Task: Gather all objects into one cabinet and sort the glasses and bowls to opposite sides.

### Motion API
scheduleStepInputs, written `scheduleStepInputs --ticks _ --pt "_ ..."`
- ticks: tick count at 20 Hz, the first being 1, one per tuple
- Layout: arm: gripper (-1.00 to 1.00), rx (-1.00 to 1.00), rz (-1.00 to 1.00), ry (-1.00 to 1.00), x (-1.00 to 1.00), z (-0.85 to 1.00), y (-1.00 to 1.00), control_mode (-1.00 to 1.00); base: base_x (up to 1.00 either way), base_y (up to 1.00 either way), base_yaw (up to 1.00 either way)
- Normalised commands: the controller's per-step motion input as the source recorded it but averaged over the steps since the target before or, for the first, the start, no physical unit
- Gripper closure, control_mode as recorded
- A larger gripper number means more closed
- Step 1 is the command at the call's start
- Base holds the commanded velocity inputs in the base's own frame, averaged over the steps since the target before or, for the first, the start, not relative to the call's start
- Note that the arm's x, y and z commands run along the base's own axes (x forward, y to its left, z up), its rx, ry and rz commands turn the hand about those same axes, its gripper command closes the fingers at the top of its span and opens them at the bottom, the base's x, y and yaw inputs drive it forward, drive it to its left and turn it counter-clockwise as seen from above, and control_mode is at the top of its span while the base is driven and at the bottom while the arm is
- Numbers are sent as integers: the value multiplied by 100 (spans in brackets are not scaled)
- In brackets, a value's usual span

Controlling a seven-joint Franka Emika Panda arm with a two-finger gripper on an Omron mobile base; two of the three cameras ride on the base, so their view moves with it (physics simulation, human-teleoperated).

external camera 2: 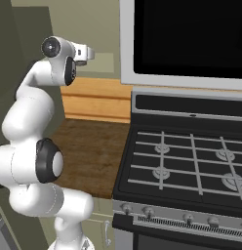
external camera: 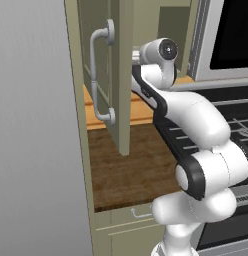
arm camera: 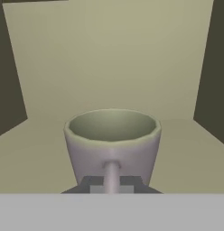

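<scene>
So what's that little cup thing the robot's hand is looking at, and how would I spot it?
Start at the open sage-green cabinet door with the curved grey handle, left of the stove. The arm reaches inside, where a pale grey-green mug stands upright on the shelf. It is deep, with a greenish inside, right at the shut gripper.

Hand view: the pale grey-green mug stands at lower centre; bare cabinet floor lies open at either side. Left base view: the open cabinet door with its curved handle blocks the left centre; the wooden counter below is unobstructed.
</scene>
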Motion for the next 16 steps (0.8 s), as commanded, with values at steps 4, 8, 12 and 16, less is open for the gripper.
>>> scheduleStepInputs --ticks 4,8,12,16 --pt "100 0 0 0 -51 4 0 -100 0 0 0" --pt "100 0 0 -1 -54 0 0 -100 0 0 0" --pt "100 0 0 -3 -47 0 0 -100 0 0 0" --pt "100 0 0 -3 -52 0 0 -100 0 0 0"
